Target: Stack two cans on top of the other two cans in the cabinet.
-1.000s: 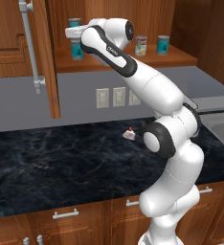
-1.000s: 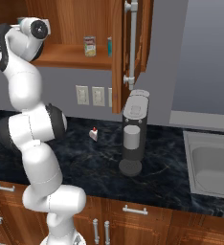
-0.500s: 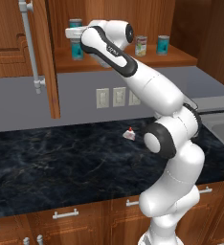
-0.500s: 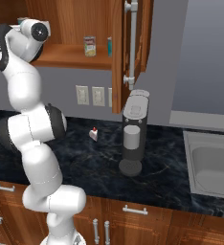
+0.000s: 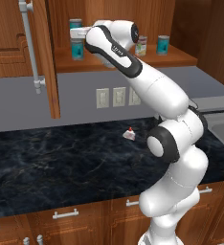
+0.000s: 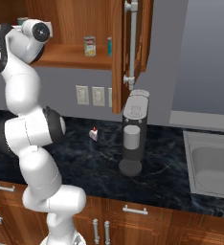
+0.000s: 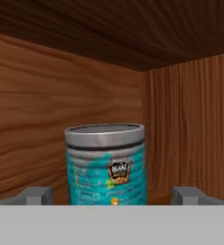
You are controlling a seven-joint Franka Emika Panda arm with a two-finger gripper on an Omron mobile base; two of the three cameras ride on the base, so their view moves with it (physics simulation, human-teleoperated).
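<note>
Your claw (image 7: 112,194) stands wide open around the stacked teal can (image 7: 106,165) (centre of hand view), gripping nothing; first stack looks done; next, fetch the cream-green can (image 5: 141,46).

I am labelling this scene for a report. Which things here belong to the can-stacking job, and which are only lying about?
Job: teal can between the fingers, teal can under it, cream-labelled can, right-hand teal can, cabinet, open gripper.
Lying about: coffee machine, small red-and-white object, wall outlets, sink.
</note>
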